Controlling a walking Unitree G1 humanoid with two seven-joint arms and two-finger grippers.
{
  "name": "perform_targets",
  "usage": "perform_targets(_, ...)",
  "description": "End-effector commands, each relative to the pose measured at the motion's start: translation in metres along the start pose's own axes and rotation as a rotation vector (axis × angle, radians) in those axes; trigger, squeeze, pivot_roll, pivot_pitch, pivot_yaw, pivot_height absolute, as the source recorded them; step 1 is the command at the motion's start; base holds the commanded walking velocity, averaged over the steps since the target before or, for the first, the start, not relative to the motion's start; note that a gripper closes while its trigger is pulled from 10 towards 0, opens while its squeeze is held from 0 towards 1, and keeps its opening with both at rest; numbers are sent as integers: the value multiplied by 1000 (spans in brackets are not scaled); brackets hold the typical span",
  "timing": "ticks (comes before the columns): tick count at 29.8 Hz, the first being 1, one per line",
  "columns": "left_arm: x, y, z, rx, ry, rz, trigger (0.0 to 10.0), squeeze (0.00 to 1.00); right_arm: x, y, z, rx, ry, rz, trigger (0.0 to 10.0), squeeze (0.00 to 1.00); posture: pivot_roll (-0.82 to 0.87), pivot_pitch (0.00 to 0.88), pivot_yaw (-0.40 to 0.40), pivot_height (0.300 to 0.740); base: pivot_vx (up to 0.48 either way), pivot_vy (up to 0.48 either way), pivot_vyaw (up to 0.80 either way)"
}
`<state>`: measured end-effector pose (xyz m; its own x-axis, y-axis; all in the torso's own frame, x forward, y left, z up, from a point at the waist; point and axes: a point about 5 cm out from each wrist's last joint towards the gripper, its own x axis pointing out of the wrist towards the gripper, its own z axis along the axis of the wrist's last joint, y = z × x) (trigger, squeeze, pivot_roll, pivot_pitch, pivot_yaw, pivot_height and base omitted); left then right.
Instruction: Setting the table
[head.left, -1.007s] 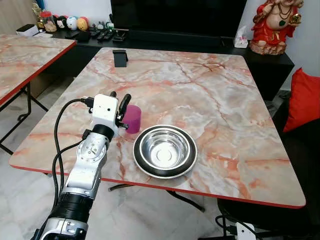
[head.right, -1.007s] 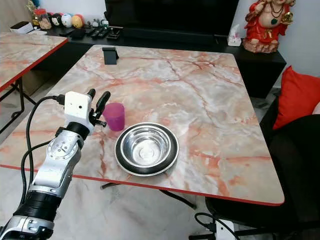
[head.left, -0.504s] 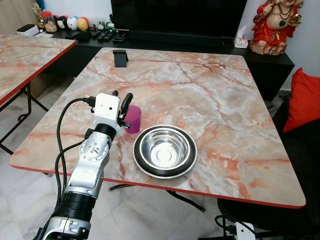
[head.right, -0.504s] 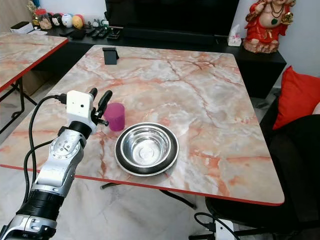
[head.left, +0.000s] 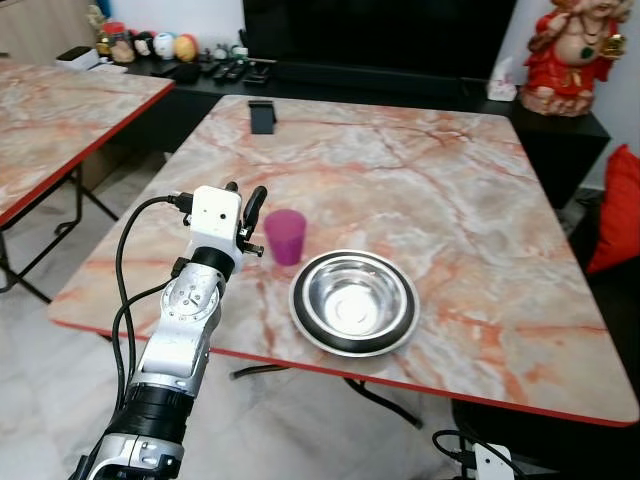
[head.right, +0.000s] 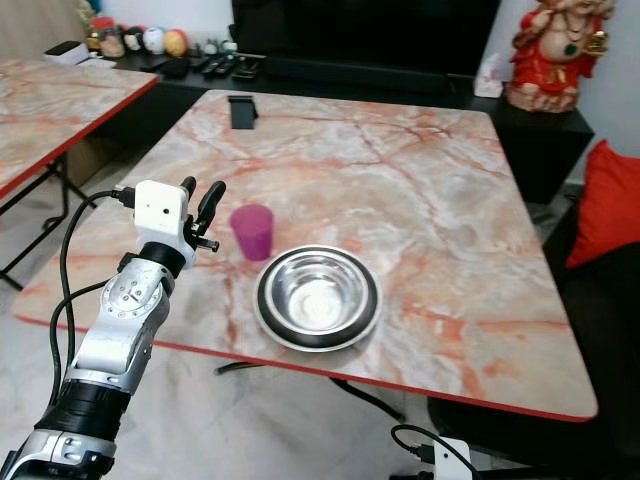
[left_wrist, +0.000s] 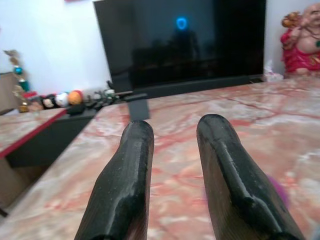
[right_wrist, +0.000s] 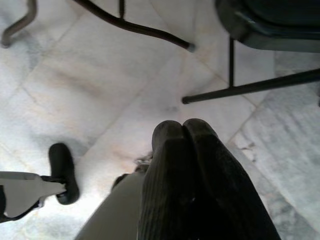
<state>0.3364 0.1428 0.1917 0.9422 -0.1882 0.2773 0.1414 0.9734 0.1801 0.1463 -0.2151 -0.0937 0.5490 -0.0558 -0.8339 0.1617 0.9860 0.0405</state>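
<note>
Cup placement looks done or nearly so. Purple cup (head.left: 285, 236) stands upright on the marble bench (head.left: 470, 190), just beside the steel bowl (head.left: 353, 302) near the front edge. Left gripper (head.left: 247, 203) hovers just beside the cup on its left, jaws parted and holding nothing; apart from the cup as far as can be judged. Right gripper (right_wrist: 187, 145) hangs idle over the floor, jaws pressed together, empty. Next move, by my reading: draw the left arm clear without clipping the cup, then fetch whatever piece the setting lacks.
</note>
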Motion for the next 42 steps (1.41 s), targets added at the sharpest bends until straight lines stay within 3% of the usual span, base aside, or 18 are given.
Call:
perform_targets(1,4,2,6,13,-10,4,10000,0,0,0,-1,-7,11,3,10000,0,58,0,-21,740,0,270,0)
perform_targets(42,11,0,13,-9,-30,7,10000,0,0,2,-2,-15,15,3,10000,0,45,0,-15,740,0,278,0)
